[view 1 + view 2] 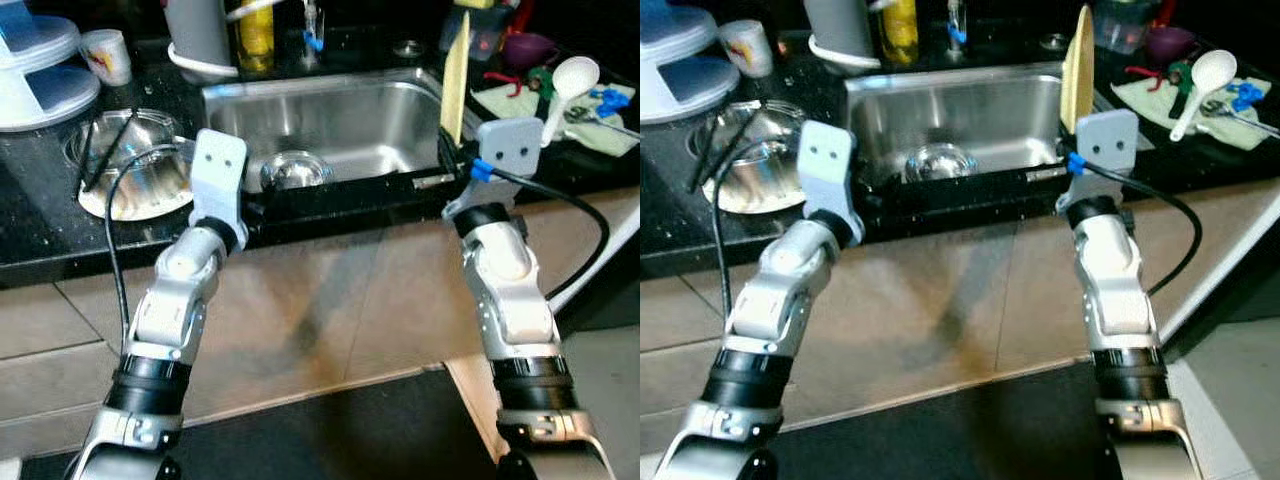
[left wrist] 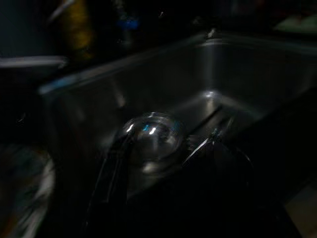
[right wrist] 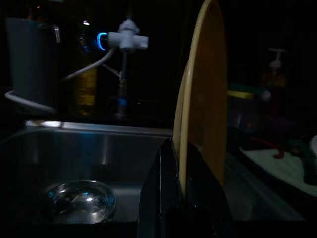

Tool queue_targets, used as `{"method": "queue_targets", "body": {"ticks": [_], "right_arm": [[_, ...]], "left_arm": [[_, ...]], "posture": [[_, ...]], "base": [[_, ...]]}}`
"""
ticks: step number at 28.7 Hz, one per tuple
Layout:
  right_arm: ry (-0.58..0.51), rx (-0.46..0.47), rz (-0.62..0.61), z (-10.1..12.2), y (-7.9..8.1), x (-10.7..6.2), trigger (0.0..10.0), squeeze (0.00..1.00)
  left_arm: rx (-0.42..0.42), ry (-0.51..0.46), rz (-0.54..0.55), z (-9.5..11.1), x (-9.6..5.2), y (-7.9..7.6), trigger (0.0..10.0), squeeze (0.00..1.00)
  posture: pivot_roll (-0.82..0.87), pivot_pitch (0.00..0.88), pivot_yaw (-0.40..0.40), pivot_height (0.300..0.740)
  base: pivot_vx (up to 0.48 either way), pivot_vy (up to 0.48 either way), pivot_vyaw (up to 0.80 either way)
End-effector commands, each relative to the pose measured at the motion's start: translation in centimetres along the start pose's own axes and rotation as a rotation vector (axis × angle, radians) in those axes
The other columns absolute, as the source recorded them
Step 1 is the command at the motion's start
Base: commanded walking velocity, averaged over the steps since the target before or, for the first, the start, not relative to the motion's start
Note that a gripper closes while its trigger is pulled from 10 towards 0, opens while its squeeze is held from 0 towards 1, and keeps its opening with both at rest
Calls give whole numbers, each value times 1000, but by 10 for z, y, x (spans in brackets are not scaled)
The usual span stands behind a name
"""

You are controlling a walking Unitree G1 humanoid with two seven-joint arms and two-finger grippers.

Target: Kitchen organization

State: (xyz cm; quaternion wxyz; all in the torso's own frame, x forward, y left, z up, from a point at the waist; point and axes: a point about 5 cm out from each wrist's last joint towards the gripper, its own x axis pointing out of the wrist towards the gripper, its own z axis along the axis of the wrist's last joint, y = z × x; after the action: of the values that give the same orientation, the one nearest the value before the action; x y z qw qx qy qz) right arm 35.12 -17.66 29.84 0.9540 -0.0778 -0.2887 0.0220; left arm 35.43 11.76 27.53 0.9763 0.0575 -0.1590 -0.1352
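One yellow plate (image 3: 200, 99) stands on edge in my right claw (image 3: 181, 198), pinched between its fingers at the right rim of the sink (image 1: 330, 125). I fear it can slip or knock the rim, because the hold is only on its lower edge. My left claw (image 2: 163, 163) hangs narrow over one steel bowl (image 1: 296, 170) in the sink. On the table (image 1: 40, 230) I count one steel bowl (image 1: 135, 175), one white spoon (image 1: 568, 90).
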Motion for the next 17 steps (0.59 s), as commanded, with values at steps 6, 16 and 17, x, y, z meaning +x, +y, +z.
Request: {"method": "queue_targets", "body": {"ticks": [6,16,17], "right_arm": [[20,-2,-14,-5,-3,-3,10000,0],[21,-5,-34,-6,-6,-4,10000,0],[21,-6,-36,-6,-7,-4,10000,0]], "left_arm": [[5,17,-30,-5,-1,-4,10000,0],[16,41,-78,-7,0,-12,10000,0],[13,38,-81,-7,0,-13,10000,0]], "posture": [[-97,192,17,740],[-95,185,21,740],[-96,184,22,740]], "base": [[381,0,0],[258,0,0],[0,0,0]]}}
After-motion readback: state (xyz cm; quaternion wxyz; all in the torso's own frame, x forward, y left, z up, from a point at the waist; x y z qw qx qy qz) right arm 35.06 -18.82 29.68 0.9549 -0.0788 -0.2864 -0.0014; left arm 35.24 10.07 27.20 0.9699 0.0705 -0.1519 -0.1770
